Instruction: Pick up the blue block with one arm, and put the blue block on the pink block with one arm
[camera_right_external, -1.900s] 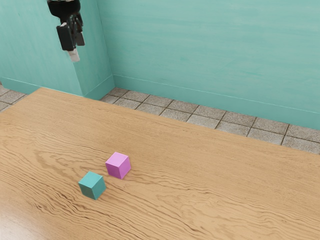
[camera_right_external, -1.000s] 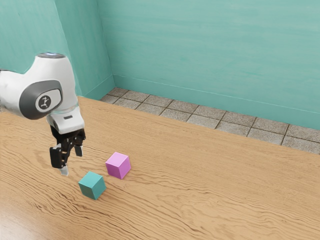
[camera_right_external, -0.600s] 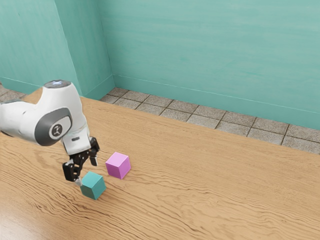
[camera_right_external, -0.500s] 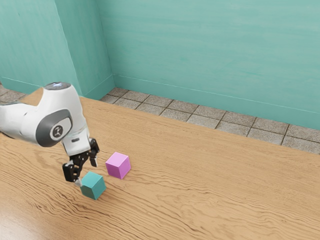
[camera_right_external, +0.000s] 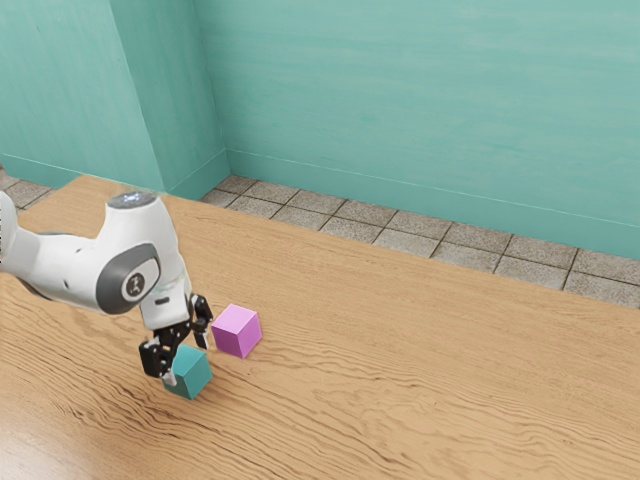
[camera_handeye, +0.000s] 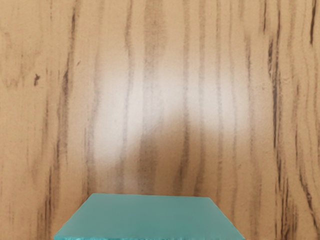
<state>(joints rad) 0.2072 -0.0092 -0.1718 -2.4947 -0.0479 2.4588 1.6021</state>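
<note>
Two stages are making up this job, and you are watching the opening of the first. The gripper (camera_right_external: 185, 360) is hanging low over the table (camera_right_external: 420, 390). Its jaws are standing wide and straddling the blue block (camera_right_external: 192, 374), one on each side. I am judging that they are not yet pinching it, since no firm contact is showing. The blue block is sitting flat on the wood, unlifted, and in the wrist view it (camera_handeye: 145, 217) is lying just under the hand. The pink block (camera_right_external: 237, 331) is resting near it, at about one o'clock from it in the exterior view, apart from it and carrying nothing on top. You are therefore facing the whole remainder: closing on the block, lifting it, carrying it toward one o'clock and setting it squarely on the pink block.

Both blocks are showing as small, sharp-edged cubes with plain matte faces, and the one called blue is reading closer to teal. The table is showing a smooth wood grain with dark wavy streaks and a pale patch of glare. I am expecting the cube to be behaving as rigid, and likely sliding on that surface if nudged off-centre.
</note>
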